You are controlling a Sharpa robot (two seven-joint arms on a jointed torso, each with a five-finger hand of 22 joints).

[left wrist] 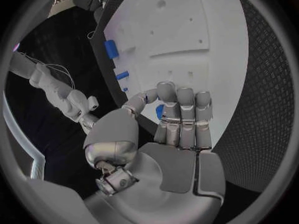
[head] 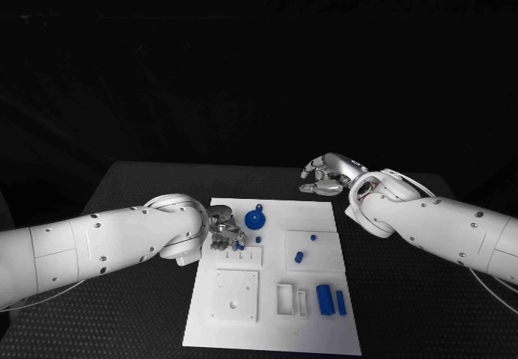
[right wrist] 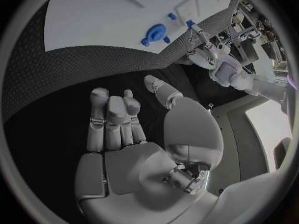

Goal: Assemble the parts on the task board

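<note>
Left hand [head: 224,230]: hovering over the board's [head: 324,335] left edge, toward its far end; in the left wrist view its fingers [left wrist: 181,115] are curling together around a small blue part [left wrist: 160,110], thumb pressing in from the side.
Right hand [head: 327,174]: hanging over the bare table [head: 141,183] just beyond the board's far right corner, fingers loosely bent and apart, gripping nothing.
Board: lying in the middle of the table, long side running away from the robot.
Disc [head: 254,220]: a round blue part sitting near the far edge, just beside the left hand.
Cylinder [head: 323,298]: lying near the near right corner, a thinner rod [head: 340,302] beside it.
Pegs [head: 299,259]: small blue pieces standing on the raised plate at the right.
</note>
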